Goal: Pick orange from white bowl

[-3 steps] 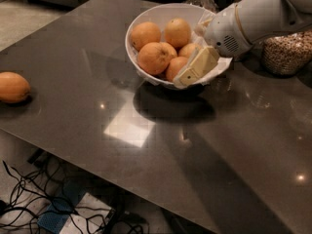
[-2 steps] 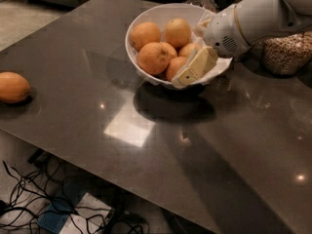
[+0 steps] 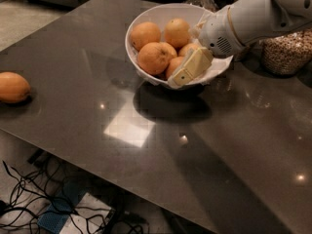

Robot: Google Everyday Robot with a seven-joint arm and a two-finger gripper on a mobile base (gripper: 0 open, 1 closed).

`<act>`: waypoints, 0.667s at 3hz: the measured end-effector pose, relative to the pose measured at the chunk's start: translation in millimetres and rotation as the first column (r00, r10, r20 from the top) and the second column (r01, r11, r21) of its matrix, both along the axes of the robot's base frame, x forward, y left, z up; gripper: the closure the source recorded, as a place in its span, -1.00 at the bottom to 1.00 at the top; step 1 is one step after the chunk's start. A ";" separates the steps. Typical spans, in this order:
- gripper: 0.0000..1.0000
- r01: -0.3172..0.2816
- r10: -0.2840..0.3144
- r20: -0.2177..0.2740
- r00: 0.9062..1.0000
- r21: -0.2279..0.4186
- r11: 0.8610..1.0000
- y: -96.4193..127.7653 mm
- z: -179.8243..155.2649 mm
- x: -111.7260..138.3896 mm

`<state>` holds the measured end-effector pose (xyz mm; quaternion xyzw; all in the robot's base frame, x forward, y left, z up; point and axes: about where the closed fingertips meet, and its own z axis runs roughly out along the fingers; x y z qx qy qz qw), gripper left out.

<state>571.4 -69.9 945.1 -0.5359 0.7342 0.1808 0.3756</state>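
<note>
The white bowl (image 3: 146, 19) stands at the far middle of the dark table and holds several oranges. The largest orange (image 3: 154, 58) lies at the front of the bowl, with two more oranges (image 3: 145, 35) (image 3: 176, 32) behind it. My gripper (image 3: 184, 72), cream-coloured on a white arm (image 3: 243, 21), reaches in from the right and sits low at the bowl's front right rim. It lies against a partly hidden orange (image 3: 172, 67), just right of the largest orange.
An oval, lemon-shaped orange fruit (image 3: 13, 87) lies alone near the table's left edge. A glass jar of grain (image 3: 286, 52) stands right of the bowl behind my arm. Cables and a box lie on the floor below the table's front edge.
</note>
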 end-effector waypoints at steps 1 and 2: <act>-1.00 0.000 0.000 0.000 1.000 0.005 1.000 1.6 -0.3 0.7; -1.00 0.014 -0.014 0.011 1.000 0.040 0.999 13.3 0.4 9.4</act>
